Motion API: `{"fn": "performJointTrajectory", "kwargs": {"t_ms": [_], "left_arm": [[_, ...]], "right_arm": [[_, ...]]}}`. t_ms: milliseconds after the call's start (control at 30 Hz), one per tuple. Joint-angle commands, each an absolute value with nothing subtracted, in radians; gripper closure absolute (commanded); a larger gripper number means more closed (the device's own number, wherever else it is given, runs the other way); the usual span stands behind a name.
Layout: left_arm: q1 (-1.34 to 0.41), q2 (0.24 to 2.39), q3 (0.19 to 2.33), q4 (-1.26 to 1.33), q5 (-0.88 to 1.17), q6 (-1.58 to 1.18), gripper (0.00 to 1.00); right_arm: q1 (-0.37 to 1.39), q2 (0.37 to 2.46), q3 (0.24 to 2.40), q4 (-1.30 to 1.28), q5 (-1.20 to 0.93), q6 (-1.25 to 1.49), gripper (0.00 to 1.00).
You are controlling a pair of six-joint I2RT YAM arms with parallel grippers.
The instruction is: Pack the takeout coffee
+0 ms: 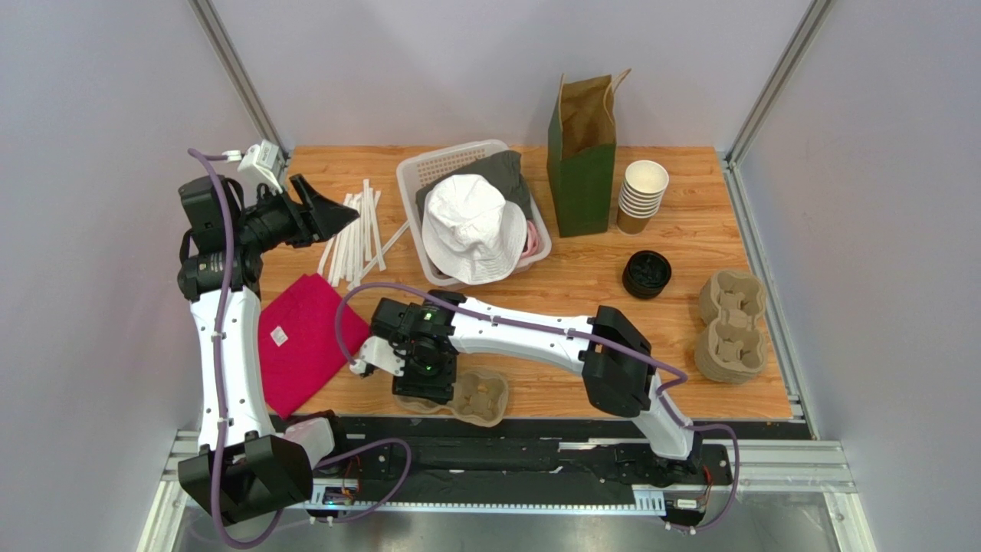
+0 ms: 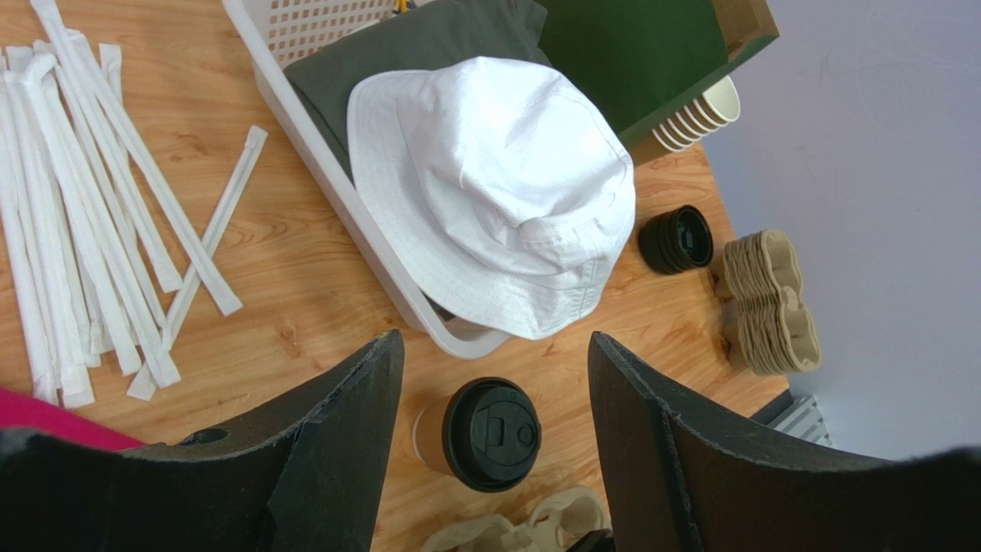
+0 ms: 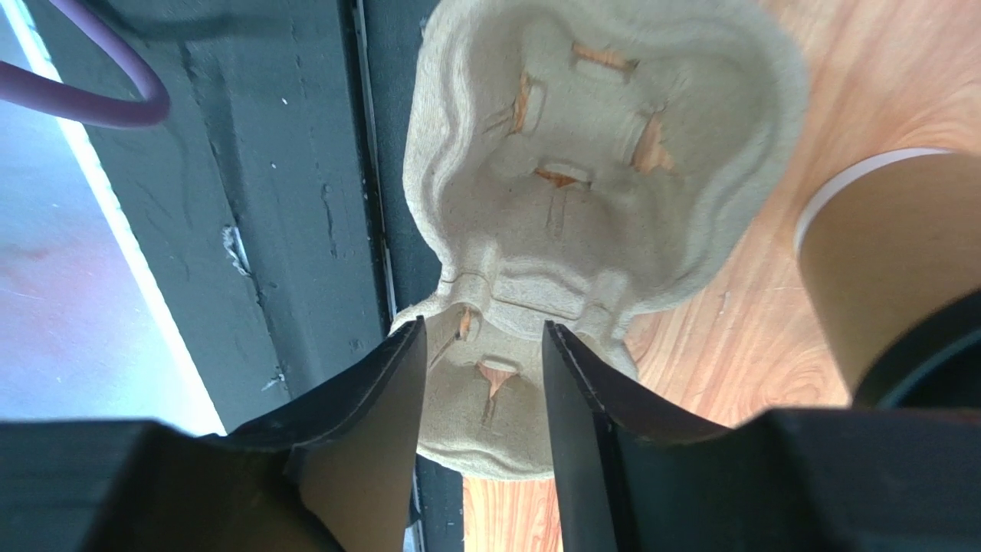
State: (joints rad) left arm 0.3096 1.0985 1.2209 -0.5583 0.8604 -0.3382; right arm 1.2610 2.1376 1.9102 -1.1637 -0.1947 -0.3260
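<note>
Grey walls close in the wooden table (image 1: 576,276) on three sides, and my two arms sit at its near edge. The left gripper (image 2: 495,345) hangs high over the left half with its fingers spread wide and nothing between them. Through its camera I look down on the coffee (image 2: 489,435), black lid on. It sits on the bare wood in front of the basket (image 2: 345,196) and just beside the carrier (image 3: 599,173), not in either of its wells. I cannot say from here whether the cup stands quite upright. The right arm reaches across to the left, and its wrist hides the coffee from the top camera. The right gripper (image 3: 484,334) is low over the carrier's near end with its fingers parted. The moulded edge shows in the gap, and I think the pads are clear of it, though the angle is poor. A white hat (image 2: 495,184) lies on dark cloth in the basket. Straws (image 2: 81,207) are scattered to the left of the basket, and a red cloth (image 1: 302,339) lies nearer the arms' side. At the back stand a green bag (image 1: 582,144) and, beside it, stacked cups (image 1: 643,193). Black lids (image 1: 647,274) and a carrier stack (image 1: 731,326) sit to the right.
</note>
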Motion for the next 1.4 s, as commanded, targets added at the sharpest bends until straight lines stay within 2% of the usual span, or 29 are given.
{"fn": "performJointTrajectory", "kwargs": {"t_ms": [0,167,267,400,600,733,1100,1233,1333,1367], "left_arm": [[0.322,1.085,1.259,-0.546,0.884,-0.324,0.31],[0.322,1.072,1.255,-0.575,0.908,-0.273,0.3],[0.321,1.057,1.243,-0.586,0.936,-0.252,0.29],[0.315,1.032,1.218,-0.581,0.953,-0.241,0.28],[0.302,1.04,1.207,-0.565,0.943,-0.247,0.28],[0.293,1.054,1.215,-0.545,0.93,-0.258,0.28],[0.293,1.046,1.21,-0.541,0.9,-0.256,0.28],[0.291,1.049,1.21,-0.543,0.899,-0.256,0.28],[0.291,1.048,1.209,-0.54,0.899,-0.255,0.28],[0.291,1.049,1.209,-0.535,0.899,-0.255,0.28]], "right_arm": [[1.249,2.024,1.974,-1.19,-0.245,-0.339,0.53],[1.123,1.847,1.963,-1.218,-0.399,-0.338,0.43],[0.919,1.775,2.035,-1.233,-0.459,-0.308,0.35],[0.557,1.74,2.169,-1.198,-0.394,-0.278,0.33],[0.221,1.789,2.309,-1.057,-0.234,-0.147,0.3],[0.13,1.87,2.371,-0.948,-0.161,-0.095,0.2],[0.11,2.083,2.464,-0.879,-0.149,-0.094,0.2],[0.112,2.114,2.445,-0.873,-0.115,-0.107,0.25],[0.112,2.111,2.404,-0.877,-0.123,-0.101,0.47],[0.113,2.105,2.396,-0.88,-0.139,-0.095,0.65]]}}
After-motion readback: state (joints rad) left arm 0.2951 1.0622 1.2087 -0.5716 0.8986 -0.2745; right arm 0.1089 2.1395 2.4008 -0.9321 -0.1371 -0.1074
